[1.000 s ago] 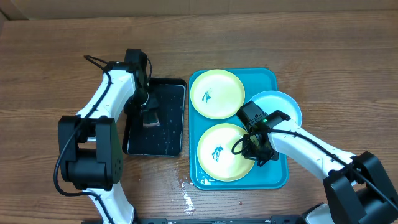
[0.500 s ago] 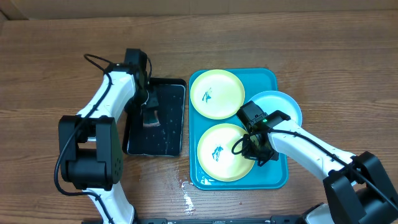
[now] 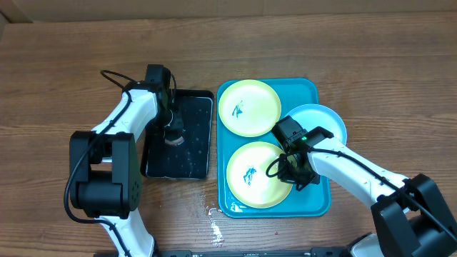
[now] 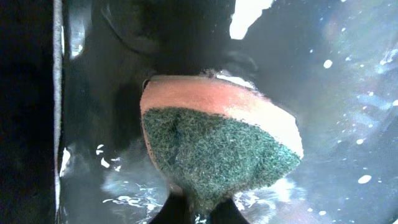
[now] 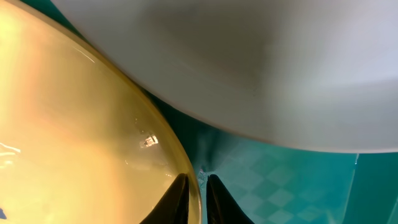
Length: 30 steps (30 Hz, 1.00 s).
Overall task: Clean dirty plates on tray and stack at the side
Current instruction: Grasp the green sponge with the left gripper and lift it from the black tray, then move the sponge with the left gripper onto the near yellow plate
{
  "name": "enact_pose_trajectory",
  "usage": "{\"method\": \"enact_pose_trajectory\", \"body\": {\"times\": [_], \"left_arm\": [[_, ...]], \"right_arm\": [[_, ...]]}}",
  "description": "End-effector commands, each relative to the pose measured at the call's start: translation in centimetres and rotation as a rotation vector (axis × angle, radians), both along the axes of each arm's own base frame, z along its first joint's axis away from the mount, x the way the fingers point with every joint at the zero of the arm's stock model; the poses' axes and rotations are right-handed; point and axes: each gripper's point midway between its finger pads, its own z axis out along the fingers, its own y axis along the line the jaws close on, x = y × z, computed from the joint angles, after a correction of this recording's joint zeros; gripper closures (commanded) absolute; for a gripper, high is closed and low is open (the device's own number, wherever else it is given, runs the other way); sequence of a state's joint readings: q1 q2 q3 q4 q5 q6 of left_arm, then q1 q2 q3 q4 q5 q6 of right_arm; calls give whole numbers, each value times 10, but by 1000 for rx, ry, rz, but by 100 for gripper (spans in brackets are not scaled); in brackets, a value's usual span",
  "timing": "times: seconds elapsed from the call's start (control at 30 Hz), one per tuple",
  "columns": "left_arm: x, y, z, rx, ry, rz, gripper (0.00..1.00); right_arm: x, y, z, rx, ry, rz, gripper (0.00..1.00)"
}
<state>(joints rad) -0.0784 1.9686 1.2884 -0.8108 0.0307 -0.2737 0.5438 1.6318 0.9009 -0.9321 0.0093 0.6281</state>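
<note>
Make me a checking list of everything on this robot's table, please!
Surface: wooden table, with water drops near the front edge.
Job's things: turquoise tray holds the back yellow-green plate and the front yellow-green plate, both blue-smeared; light blue plate overlaps the tray's right rim, no smear seen; wet black tray.
Grippers: left gripper, fingers shut on the sponge over the black tray; right gripper, fingers pinching the front yellow-green plate's rim.
Cables: black cable arches off the left arm; cable loop by the right wrist.
Surroundings: pale board beyond the far edge.
</note>
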Motion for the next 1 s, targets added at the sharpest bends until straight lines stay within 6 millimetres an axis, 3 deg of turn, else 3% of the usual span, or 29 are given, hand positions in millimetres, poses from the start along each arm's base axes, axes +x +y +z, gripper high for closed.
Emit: {"method": "enact_pose_trajectory", "body": {"times": [0.0,0.1,0.2,0.63,0.73,0.97], "left_arm": [[-5,-3,-5,-13,17,-11,96],[-10,-2,-2,-13,43,-10,96],[-11,-4,13,-20,74,-15,96],[1,-17,121,-20,-28,-75,96],[0,-24,126,-1,-45,-102,96],[-7,-27,115,65,-22,-95,96]], "right_arm": [[0,-5,-1,-22,-7,0,87],[1,-4,-1,-22,-8,0,87],[1,-4,-1,-22,-8,0,87],[4,-2,-1,-14,-21,-1,87],[6,-1,-1,-9,-31,-27,87],[6,1,-1,2,-28,-35,87]]}}
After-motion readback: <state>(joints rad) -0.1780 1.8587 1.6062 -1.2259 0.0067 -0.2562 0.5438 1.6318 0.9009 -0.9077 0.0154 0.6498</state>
